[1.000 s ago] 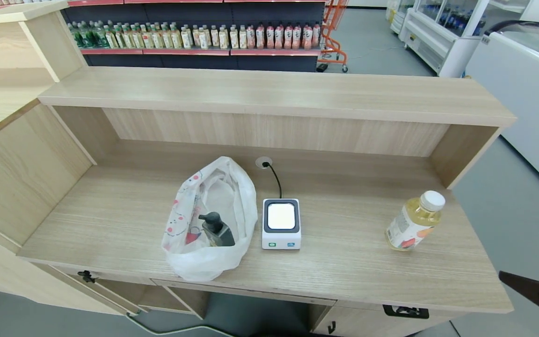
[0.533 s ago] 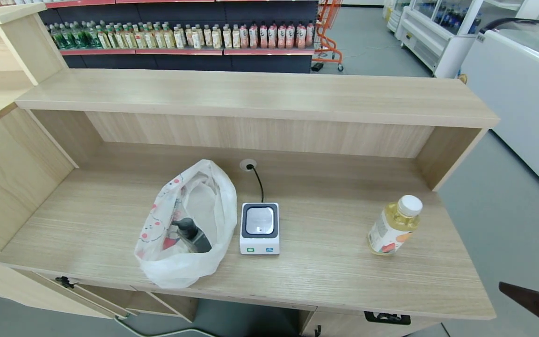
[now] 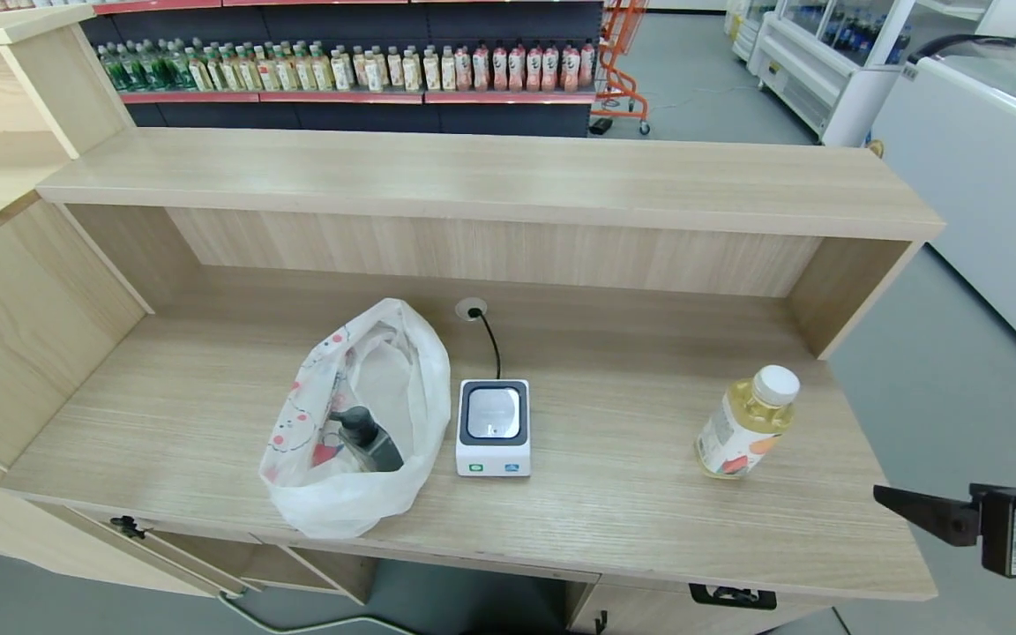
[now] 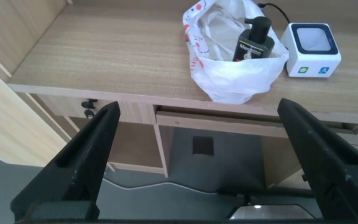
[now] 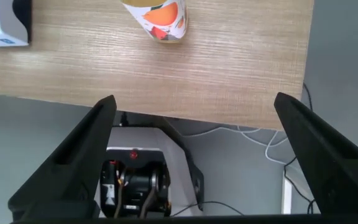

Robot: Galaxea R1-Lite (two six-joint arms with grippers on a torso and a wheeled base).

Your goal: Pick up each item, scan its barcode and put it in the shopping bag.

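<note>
A white patterned shopping bag [image 3: 354, 423] lies open on the wooden counter [image 3: 614, 494], left of the small white scanner [image 3: 493, 427]. A dark pump bottle [image 3: 367, 438] stands inside the bag. Near the counter's right end a yellow drink bottle [image 3: 746, 423] with a white cap stands upright. My right gripper [image 3: 958, 439] hangs open off the counter's front right corner, below and in front of that drink bottle [image 5: 160, 18]. My left gripper [image 4: 199, 106] is open too, low in front of the counter edge, facing the bag [image 4: 229, 68] and scanner [image 4: 314, 42].
A raised ledge [image 3: 490, 176] and side walls box in the counter's back and both ends. The scanner's black cable [image 3: 490, 339] runs to a hole at the back. Drawers [image 4: 216, 121] sit under the front edge. A white freezer [image 3: 993, 150] stands to the right.
The head camera shifted, so the whole scene slid left. My right gripper has sunk a little and come in toward the counter's front right corner; more of it now shows. The items on the counter stayed put.
</note>
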